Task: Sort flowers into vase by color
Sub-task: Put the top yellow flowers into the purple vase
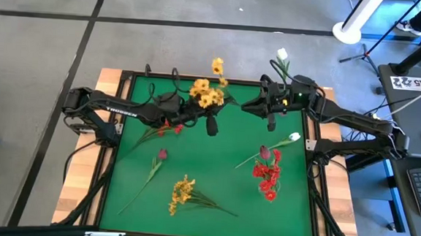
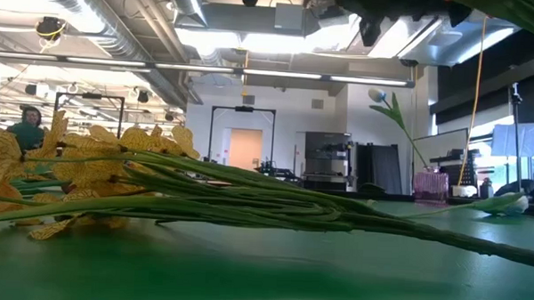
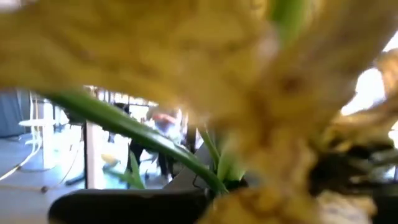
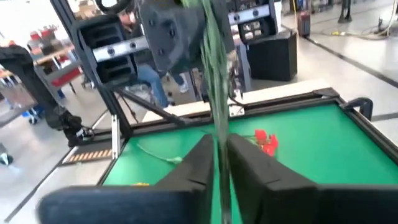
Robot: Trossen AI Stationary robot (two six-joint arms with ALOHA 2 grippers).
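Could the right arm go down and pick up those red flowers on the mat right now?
Probably not yet. The red flowers lie in the open on its side, nothing over them, but the right pincer has a green stem between its fingers, up by the left pincer among yellow flowers.

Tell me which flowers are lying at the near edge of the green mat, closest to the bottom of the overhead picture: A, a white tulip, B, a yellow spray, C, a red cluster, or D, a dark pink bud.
B: in the high view the yellow spray lies nearest the green mat's front edge, below the red cluster.
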